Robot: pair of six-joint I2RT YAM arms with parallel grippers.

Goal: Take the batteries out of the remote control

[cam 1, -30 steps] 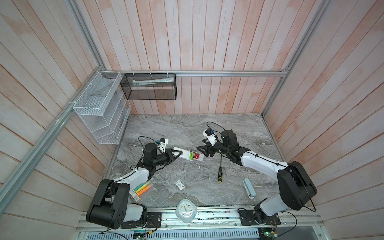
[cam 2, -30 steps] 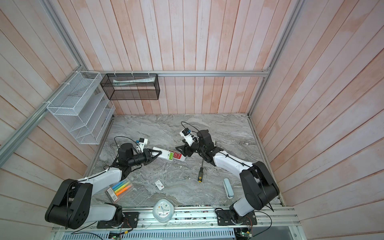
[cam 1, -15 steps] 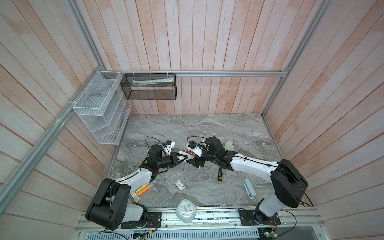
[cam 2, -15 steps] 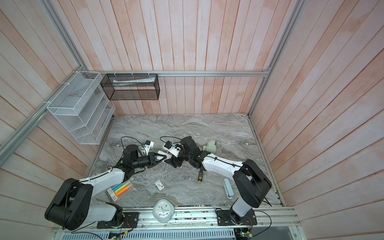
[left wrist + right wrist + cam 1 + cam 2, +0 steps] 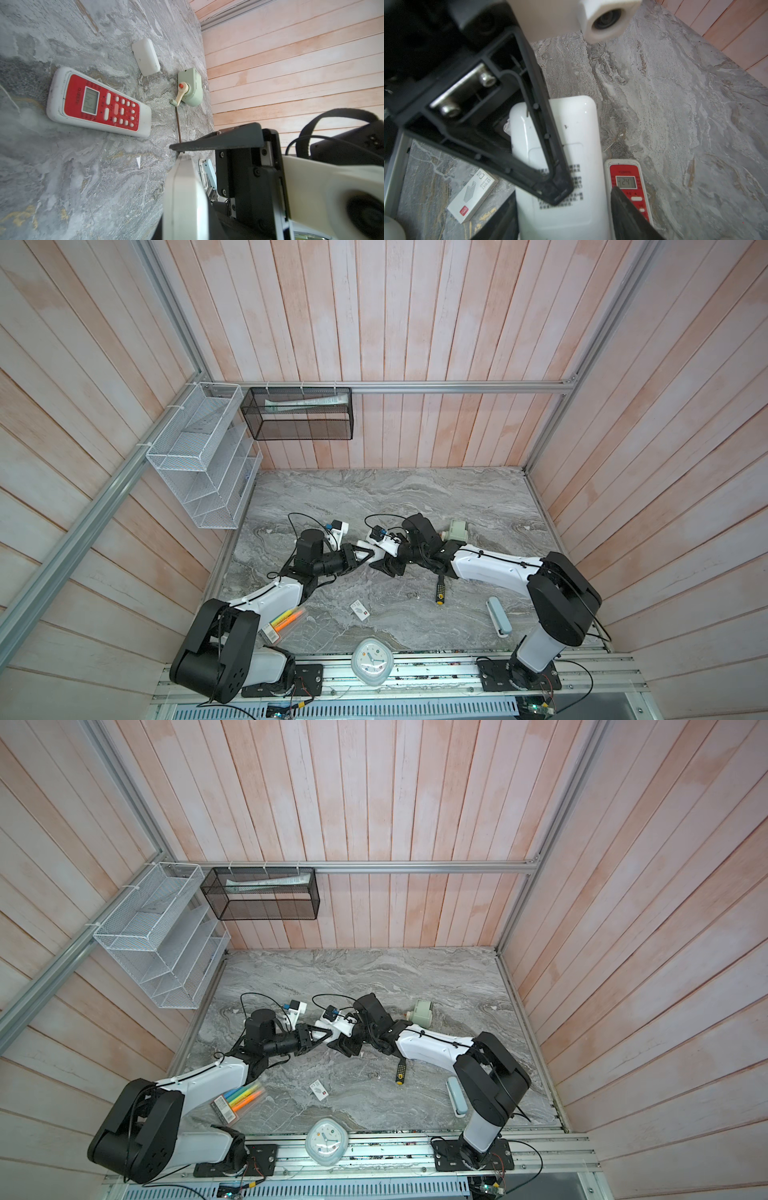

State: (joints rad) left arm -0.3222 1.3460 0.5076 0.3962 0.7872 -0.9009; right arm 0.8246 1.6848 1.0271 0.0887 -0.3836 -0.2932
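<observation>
Top views: the arms meet mid-table [image 5: 374, 497], left gripper [image 5: 370, 555] tip to tip with right gripper [image 5: 382, 559]. A screwdriver [image 5: 439, 594] lies by the right arm.

Left wrist: left gripper clamped on the white remote [image 5: 184, 199], seen edge-on. A red remote [image 5: 97, 106] lies face up beyond it, with a white piece [image 5: 146, 57] near.

Right wrist: white remote is back-up with its cover panel in place; batteries not visible. Right gripper's fingers [image 5: 629, 214] stand apart astride the white remote's end, with a sliver of gap at one side. The red remote lies just beside.
</observation>
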